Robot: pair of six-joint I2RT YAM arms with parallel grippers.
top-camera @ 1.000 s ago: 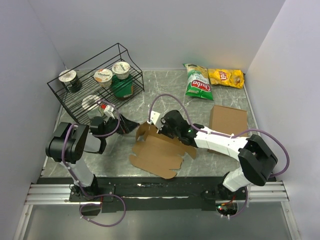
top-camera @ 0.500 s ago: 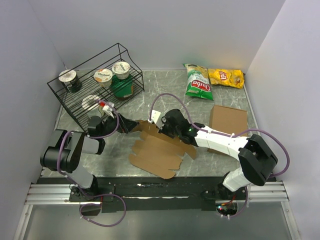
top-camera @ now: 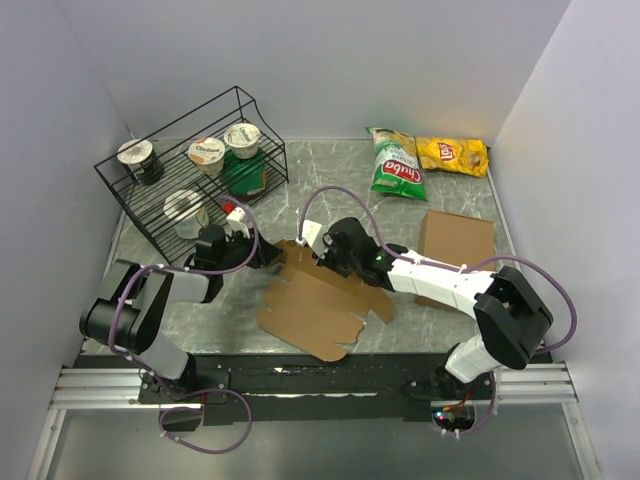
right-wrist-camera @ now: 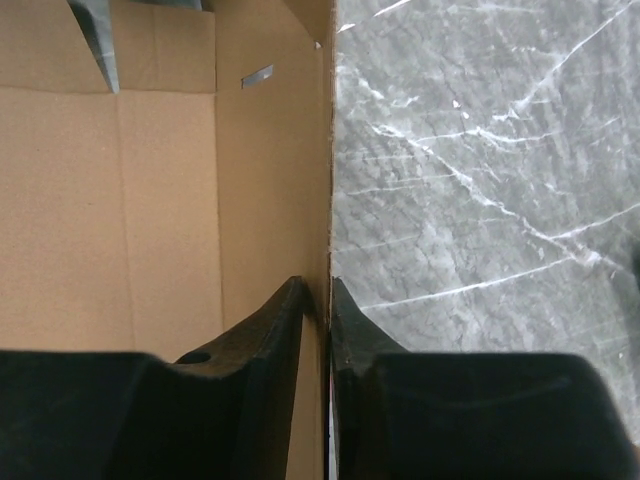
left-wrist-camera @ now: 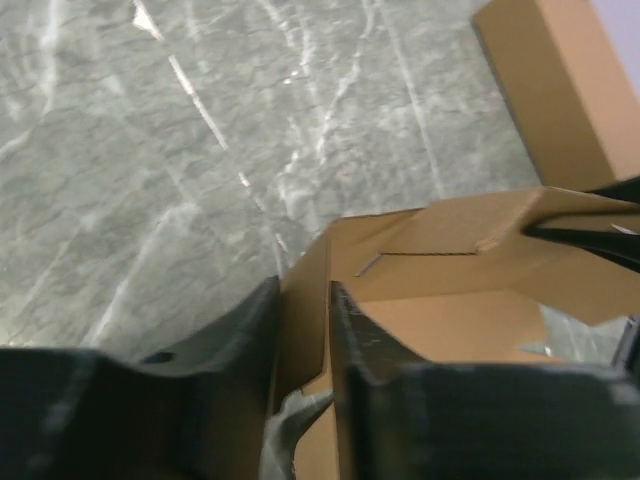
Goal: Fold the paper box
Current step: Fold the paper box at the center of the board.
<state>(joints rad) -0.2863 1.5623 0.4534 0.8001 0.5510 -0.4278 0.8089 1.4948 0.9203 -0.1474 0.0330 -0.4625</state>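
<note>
At the far left corner of the grey marbled bench [top-camera: 330,190] you have one black wire rack [top-camera: 160,205] holding four foil-lidded yogurt cups [top-camera: 207,150]: three on its upper tier and one lower down.

Just right of the rack, your left gripper [left-wrist-camera: 303,292] reaches the left end of the thin brown die-cut paper box [top-camera: 315,305]. The box lies near the middle of the bench, a little toward the near edge. Most of it is flat, and its far-left flaps stand up. In the left wrist view, one raised wall runs between the black fingers [left-wrist-camera: 350,340] and the jaws are still closing, not yet clamped on the cardboard.

The box sits between your two grippers, and there is only one such box.

Your right gripper [right-wrist-camera: 318,290] meets the far edge of the same box, just right of the raised corner. The right wrist view shows a wall edge-on between its fingers [right-wrist-camera: 345,320], with the brown inner face to one side and bare bench to the other. A thin dark slit shows beside the card, and you cannot tell from this whether the jaws pinch it or stand just clear.

Further right, near the right edge and well apart from the box, lies one plain rectangular brown cardboard slab [top-camera: 456,240]. Beyond it, toward the far right corner, are two crisp bags side by side, one green [top-camera: 395,165] and one yellow [top-camera: 452,155].
</note>
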